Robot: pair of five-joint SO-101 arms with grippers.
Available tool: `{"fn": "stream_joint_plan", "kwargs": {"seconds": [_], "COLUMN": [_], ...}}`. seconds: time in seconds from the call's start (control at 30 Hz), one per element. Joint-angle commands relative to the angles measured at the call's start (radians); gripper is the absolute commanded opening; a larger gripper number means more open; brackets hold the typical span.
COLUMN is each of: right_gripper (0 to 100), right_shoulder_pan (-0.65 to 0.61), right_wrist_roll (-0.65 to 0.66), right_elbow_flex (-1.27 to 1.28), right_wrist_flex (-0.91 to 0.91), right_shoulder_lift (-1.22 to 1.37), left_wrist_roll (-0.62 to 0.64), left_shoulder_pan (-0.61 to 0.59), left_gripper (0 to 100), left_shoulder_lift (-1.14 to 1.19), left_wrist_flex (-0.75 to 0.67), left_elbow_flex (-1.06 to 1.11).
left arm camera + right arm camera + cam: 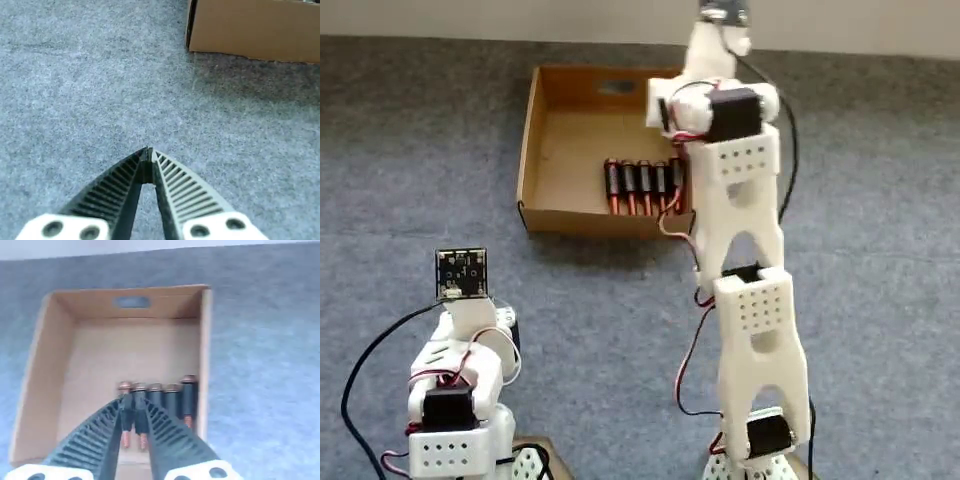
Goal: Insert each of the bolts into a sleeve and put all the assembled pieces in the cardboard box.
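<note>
Nearest, at the lower left of the high view, the left arm [455,390] sits drawn back over the grey felt [620,330]. The left fingers [117,185] are pressed tip to tip with nothing between them. They hang above bare felt, well apart from the cardboard box [250,30], whose corner shows at the upper right of the left wrist view.

Farther off, the right arm [745,200] stretches up the right half of the high view to the box's right side. The right fingers [90,440] are likewise closed, as far as can be seen, and carry nothing. They hover above the near end of the box.

Farthest, in the upper middle of the high view, the open box holds five assembled pieces [642,187]. Each is a dark sleeve with a copper-coloured bolt through it. They lie side by side in one tidy row against the near wall, toward the box's right corner. In the right wrist view the same row [172,397] lies just past the fingertips.

My judgement: the task looks finished or nearly so, with every piece in sight already joined and boxed, and both arms empty
</note>
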Motion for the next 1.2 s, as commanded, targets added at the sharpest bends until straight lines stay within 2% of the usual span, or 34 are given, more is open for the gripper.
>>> {"fn": "stream_joint_plan", "kwargs": {"seconds": [0.0, 0.13, 0.23, 0.47, 0.67, 0.77, 0.93, 1.07, 1.17], "right_gripper": [0.5, 0.5, 0.5, 0.5, 0.5, 0.5, 0.5, 0.9, 0.9], "right_shoulder_pan": [0.079, 0.113, 0.108, 0.107, 0.110, 0.114, 0.110, 0.110, 0.108], "right_wrist_roll": [0.008, 0.015, 0.055, 0.061, 0.132, 0.180, 0.201, 0.201, 0.201], "right_elbow_flex": [-0.054, 0.001, 0.219, 1.178, 2.149, 2.525, 2.882, 3.068, 3.206], "right_wrist_flex": [0.016, 0.018, 0.018, -0.045, -0.440, -0.599, -0.639, -0.657, -0.717], "right_shoulder_lift": [-0.102, -0.260, -0.467, -1.168, -1.750, -2.028, -2.422, -2.629, -2.654], "left_wrist_roll": [-0.011, -0.011, -0.011, -0.011, -0.040, -0.084, -0.086, -0.087, -0.087], "left_shoulder_pan": [0.001, 0.001, -0.001, -0.002, 0.001, 0.004, 0.059, 0.008, -0.039], "left_gripper": [3, 3, 3, 2, 2, 1, 1, 1, 1], "left_shoulder_lift": [-0.002, -0.002, -0.002, -0.002, -0.002, -0.002, -0.002, -0.002, -0.004], "left_wrist_flex": [-0.021, -0.066, -0.100, -0.100, -0.069, -0.066, -0.015, 0.028, 0.029], "left_elbow_flex": [-0.005, 0.021, 0.036, 0.033, 0.027, 0.035, 0.031, 0.036, 0.024]}}
